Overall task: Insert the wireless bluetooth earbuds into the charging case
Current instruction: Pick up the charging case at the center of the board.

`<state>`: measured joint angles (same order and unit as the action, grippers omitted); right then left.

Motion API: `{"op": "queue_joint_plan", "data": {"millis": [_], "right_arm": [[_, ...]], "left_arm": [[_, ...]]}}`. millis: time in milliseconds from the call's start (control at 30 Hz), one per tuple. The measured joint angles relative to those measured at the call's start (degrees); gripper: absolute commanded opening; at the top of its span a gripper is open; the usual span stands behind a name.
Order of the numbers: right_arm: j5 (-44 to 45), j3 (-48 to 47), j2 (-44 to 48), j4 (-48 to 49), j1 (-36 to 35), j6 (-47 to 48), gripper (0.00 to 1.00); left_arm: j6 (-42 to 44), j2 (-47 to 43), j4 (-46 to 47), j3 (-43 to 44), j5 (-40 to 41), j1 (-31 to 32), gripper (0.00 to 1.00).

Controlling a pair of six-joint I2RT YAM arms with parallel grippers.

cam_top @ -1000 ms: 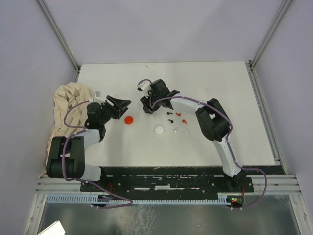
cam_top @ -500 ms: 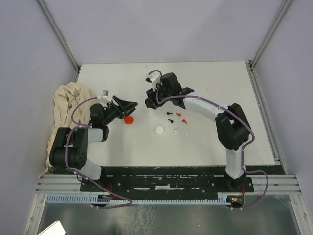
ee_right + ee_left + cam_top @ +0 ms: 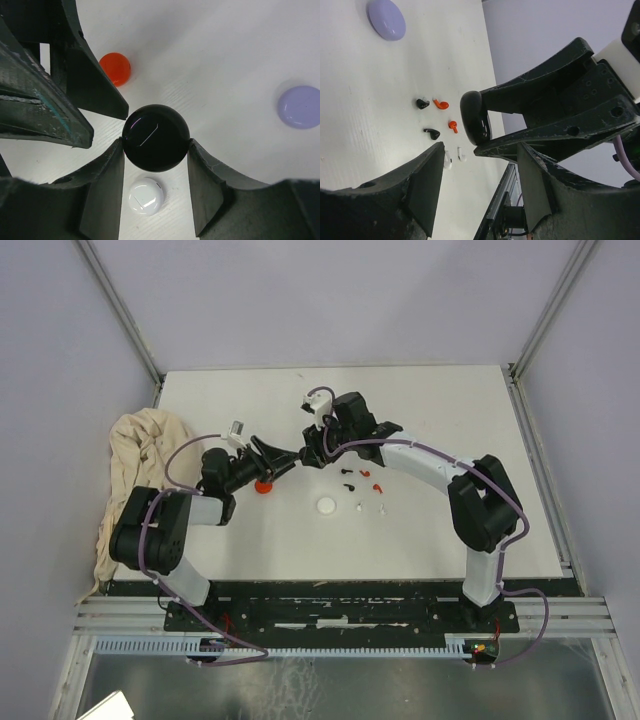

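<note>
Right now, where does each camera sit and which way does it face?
Top external: fixed above and behind the arm bases, looking down on the table; both arms show whole.
Left wrist: low over the table, looking across it at the black case; the left gripper frames the bottom.
Right wrist: looking down at that case, clamped in the right gripper.
Shared: both wrist views show the case and the lilac disc.

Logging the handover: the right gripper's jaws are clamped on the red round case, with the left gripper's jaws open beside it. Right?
Not the red one. The right wrist view shows the right gripper with its jaws clamped on the black round case; the red round case lies on the table. The left gripper does have its jaws open beside it.
</note>
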<state>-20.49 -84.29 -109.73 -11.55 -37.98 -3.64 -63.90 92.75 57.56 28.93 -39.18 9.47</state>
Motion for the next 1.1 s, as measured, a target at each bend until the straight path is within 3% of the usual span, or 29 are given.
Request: {"op": "queue_joint_plan", "data": {"millis": [700,967,1100], "right_arm": [[-1.6,1.3,1.6,0.0,-0.2,-0.2,0.31],[-1.6,1.3,1.6,-0.1,-0.2,-0.2,0.31],[-1.6,1.3,1.6,0.0,-0.2,-0.2,0.31]], "left_arm": [[-0.2,3.6,0.9,3.0,1.7,2.9,0.54],[-0.4,4.2,2.2,3.1,1.8,3.3,0.42],[-0.6,4.4,2.6,3.1,2.3,3.4,0.3]]}}
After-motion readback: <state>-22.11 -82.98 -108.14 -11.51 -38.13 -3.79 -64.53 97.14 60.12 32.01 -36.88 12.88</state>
